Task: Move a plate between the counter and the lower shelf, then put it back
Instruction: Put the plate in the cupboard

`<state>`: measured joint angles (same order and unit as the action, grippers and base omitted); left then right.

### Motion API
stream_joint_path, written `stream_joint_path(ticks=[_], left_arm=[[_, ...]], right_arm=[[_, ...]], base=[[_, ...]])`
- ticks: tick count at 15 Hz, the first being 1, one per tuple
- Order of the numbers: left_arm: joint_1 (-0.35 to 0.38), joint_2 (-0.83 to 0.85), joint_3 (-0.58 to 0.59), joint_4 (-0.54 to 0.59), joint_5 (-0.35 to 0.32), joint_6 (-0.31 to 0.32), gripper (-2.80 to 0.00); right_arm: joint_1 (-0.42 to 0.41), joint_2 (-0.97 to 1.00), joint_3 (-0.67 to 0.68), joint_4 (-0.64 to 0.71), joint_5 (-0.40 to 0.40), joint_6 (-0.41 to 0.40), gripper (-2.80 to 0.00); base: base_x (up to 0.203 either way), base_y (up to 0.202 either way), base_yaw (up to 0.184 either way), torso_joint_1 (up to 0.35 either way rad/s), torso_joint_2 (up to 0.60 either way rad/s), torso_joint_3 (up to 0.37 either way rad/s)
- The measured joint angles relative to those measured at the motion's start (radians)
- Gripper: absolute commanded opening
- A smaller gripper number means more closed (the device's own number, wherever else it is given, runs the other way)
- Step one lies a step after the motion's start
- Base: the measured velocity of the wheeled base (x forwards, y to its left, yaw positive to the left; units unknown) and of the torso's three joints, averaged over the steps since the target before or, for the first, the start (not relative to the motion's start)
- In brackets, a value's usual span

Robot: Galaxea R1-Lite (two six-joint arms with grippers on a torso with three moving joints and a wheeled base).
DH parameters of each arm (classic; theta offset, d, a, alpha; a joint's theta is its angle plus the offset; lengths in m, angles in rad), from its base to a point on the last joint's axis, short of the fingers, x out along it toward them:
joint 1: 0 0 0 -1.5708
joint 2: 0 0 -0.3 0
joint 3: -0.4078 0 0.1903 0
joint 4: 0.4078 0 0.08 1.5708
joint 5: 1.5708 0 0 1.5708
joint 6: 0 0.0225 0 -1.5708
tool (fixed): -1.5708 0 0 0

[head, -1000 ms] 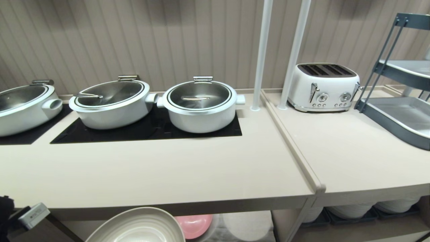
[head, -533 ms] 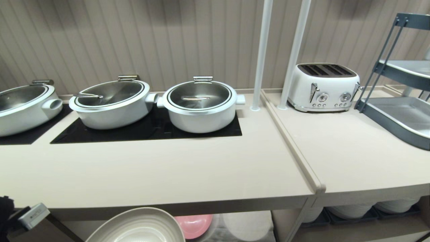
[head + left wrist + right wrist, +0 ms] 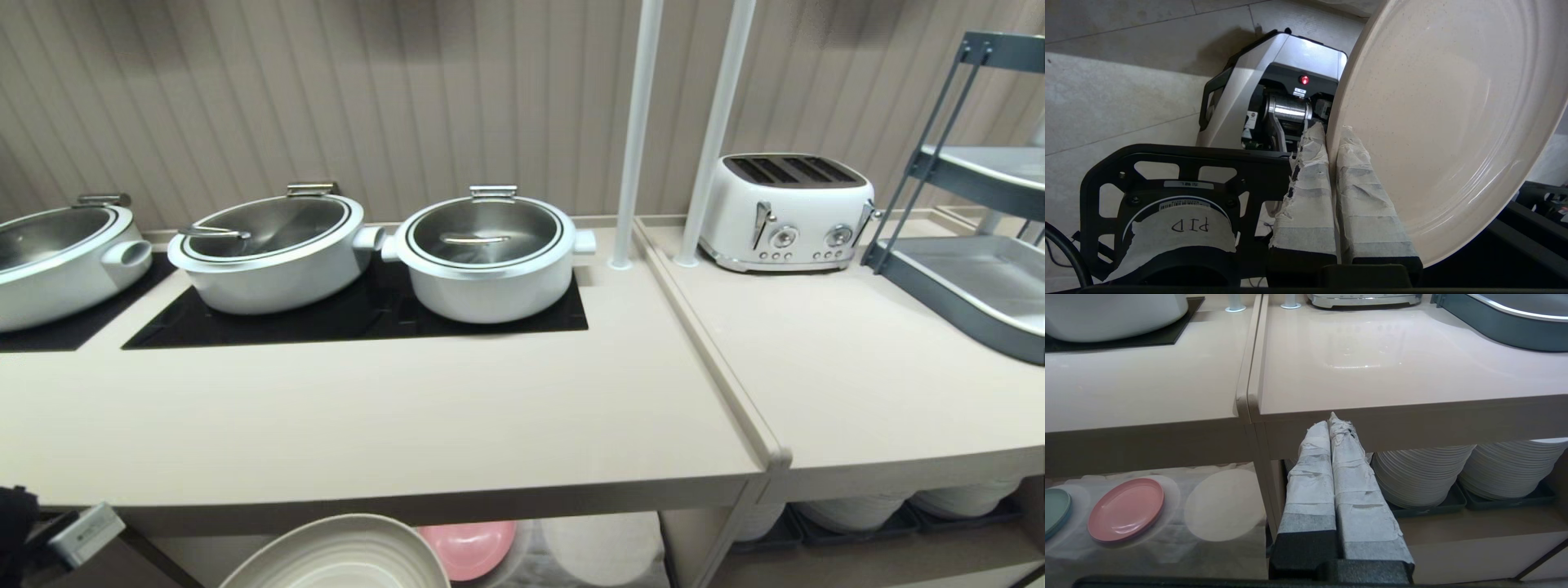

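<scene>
L gripper (image 3: 1333, 134) is clamped tight on the rim of the plate (image 3: 1437, 122), taped fingers (image 3: 1310, 192) pinching the low upright edge from both sides. The plate hangs tilted off that one pinch, held out in front of and below the counter (image 3: 392, 441), its cream face just showing at the bottom of the head view (image 3: 343, 555).

Handling, as a guess: stiff, glossy, prob ceramic or melamine, so no give, and it will chip or crack if it knocks the thick counter front. Edge grip means most of the weight hangs away from the fingers, so it could swing or slip; tape on the pads should help friction. A rim hold is the only practical one since the plate is flat & wide.

Further right, under the counter, the lower shelf (image 3: 1167, 547) carries a wrinkled gauzy cloth w/ a pink plate (image 3: 1126, 510), a green plate (image 3: 1055, 510) at the view's edge, and a round bare patch (image 3: 1224, 504) beside the pink one. Soft uneven cloth, tight headroom under the worktop.

R gripper (image 3: 1331, 428) is parked w/ fingers pressed together, empty, in front of the divider beside the bay of stacked white plates (image 3: 1421, 473)
</scene>
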<state>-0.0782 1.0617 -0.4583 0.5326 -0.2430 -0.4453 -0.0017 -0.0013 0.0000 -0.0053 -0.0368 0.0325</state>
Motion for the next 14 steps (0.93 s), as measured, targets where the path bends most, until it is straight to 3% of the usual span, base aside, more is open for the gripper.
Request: stream_joint_path(ticks=[14], left_arm=[[0.0,-0.03,0.024,0.001,-0.001,0.0,-2.8]], right_arm=[[0.0,0.0,0.0,-0.001,-0.002,0.027,-2.8]], base=[[0.0,0.0,0.0,0.0,0.0,0.0]])
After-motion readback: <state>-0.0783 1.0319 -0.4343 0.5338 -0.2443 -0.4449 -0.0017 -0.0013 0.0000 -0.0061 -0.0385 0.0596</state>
